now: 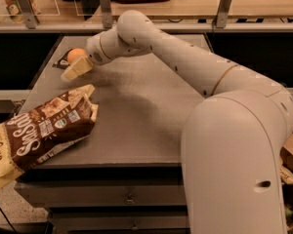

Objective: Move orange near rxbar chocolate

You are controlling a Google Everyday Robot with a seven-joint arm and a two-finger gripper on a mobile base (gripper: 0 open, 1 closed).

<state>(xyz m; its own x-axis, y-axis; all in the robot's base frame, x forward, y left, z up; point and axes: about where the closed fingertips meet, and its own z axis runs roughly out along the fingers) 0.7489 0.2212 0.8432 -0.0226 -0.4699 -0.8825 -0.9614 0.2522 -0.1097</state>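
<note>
The orange (76, 54) sits on the grey table (151, 111) at its far left corner. It touches or sits just beside the rxbar chocolate (61, 64), a small dark bar of which only a strip shows to the orange's left. My gripper (76, 69) hangs just in front of the orange, on the camera side, open and holding nothing. Its cream fingers (72, 72) hide part of the bar.
A large brown-and-cream snack bag (41, 128) lies at the table's front left and overhangs the edge. My arm (185, 57) reaches across the table from the right. A shelf with rails (105, 6) runs behind the table.
</note>
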